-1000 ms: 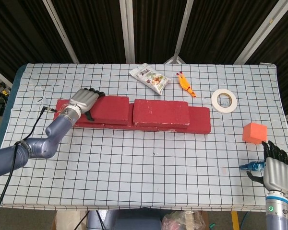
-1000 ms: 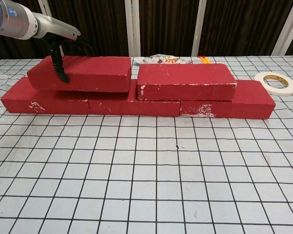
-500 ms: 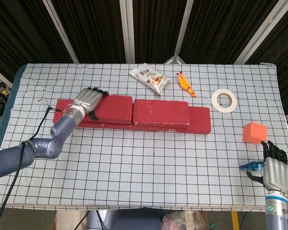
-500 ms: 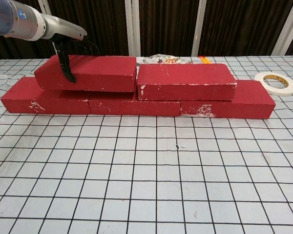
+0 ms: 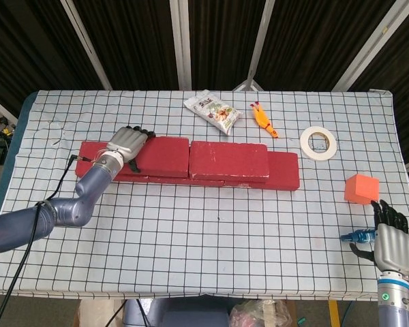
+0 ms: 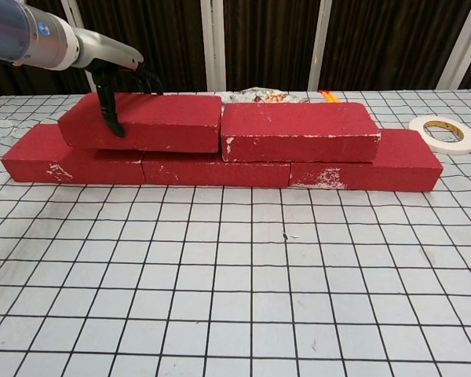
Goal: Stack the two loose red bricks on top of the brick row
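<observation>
The left hand (image 6: 114, 78) is gripping the left upper brick (image 6: 145, 122), which is touching the right upper brick (image 6: 298, 129) at 3 o'clock (release should be gentle); the right hand (image 5: 393, 246) is idling with fingers apart and empty.

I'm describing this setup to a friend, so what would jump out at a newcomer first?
The red brick wall across the table's middle, two bricks stacked on top. The left hand grips the upper left brick, tilted and pushed against the upper right brick. The right hand rests near the front right corner.

Two red bricks (image 6: 220, 122) atop brick row (image 6: 220, 169), ends touching.
</observation>
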Available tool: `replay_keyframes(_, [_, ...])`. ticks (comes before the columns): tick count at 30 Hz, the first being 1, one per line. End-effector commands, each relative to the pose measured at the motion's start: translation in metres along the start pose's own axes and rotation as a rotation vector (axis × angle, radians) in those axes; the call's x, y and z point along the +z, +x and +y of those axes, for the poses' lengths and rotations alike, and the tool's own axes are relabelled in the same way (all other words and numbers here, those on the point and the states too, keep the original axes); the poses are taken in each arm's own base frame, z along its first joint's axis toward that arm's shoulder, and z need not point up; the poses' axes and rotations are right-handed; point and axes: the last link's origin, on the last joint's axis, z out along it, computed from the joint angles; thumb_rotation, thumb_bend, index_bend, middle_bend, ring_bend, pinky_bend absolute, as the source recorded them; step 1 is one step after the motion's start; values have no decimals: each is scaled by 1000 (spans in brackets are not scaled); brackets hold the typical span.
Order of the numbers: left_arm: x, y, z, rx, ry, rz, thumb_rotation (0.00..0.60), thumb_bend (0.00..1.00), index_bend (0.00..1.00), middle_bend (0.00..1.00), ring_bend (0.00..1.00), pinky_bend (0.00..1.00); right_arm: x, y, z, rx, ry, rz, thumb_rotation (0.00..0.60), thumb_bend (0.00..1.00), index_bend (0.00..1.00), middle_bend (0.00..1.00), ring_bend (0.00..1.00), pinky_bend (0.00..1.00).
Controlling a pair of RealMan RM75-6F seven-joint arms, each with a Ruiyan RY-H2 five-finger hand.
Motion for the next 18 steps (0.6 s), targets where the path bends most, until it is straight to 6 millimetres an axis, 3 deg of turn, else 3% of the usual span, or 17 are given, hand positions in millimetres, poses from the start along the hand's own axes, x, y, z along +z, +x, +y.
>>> replay_keyframes(1, [1,-1,1,5,1,-2,600,26,191,242,123,177,0,0,0,3,0,1,600,188,83,32,0,0])
replay_keyframes(18, [3,-3,9,19,1,-3,600,0,167,219,118,176,1,1,1,11,0,-1,600,187,83,32,0,0])
